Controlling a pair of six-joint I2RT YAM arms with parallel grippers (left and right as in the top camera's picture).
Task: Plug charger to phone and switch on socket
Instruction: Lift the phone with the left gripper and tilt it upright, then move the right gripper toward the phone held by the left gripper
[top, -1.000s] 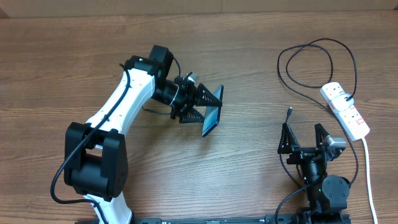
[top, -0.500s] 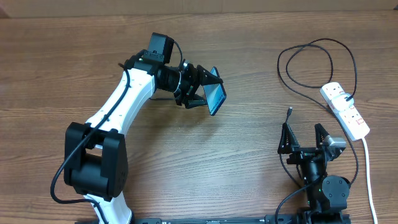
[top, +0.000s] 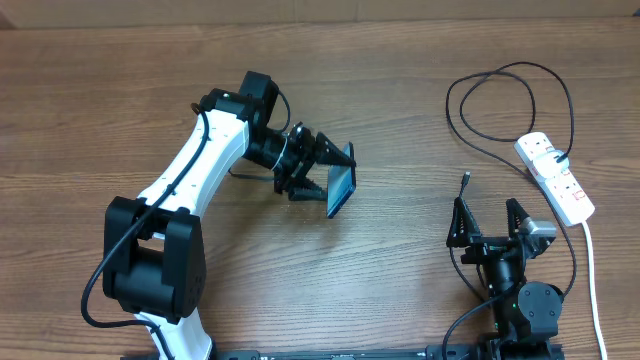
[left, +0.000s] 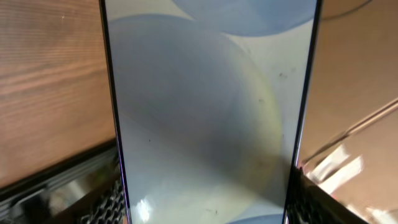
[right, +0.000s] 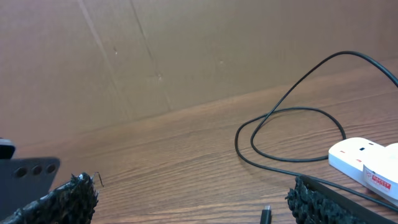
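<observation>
Left gripper (top: 327, 168): clenched on the phone, just left of centre in the overhead frame, a little above the middle.
Phone (top: 342, 186): held between the left fingers and tilted, seen nearly edge-on from overhead. I cannot tell whether its lower end touches the table.
Phone, left wrist view (left: 211, 112): the pale blue-white screen fills most of the frame, with a thin dark edge down each side.
Left fingers (left: 104, 200): one ribbed black pad sits at each lower corner of that view, each against a long edge of the phone.
Right gripper (top: 488, 222): spread wide with nothing between the fingers, in the lower right of the overhead frame.
Right fingers (right: 69, 194): the rough black tips show at the lower left and lower right of the wrist view, well apart.
Charger (top: 520, 65): a black cable lying in a loose loop at the upper right, running to the socket.
Plug tip (top: 466, 181): loose on the wood, just above the right gripper and apart from it. It is well apart from the phone.
Socket (top: 556, 178): a white strip at the right edge, lying at a slant, with its thick white cord running down the frame.
Switches: too small to tell how they are set.
Table (top: 400, 285): brown wood grain.
</observation>
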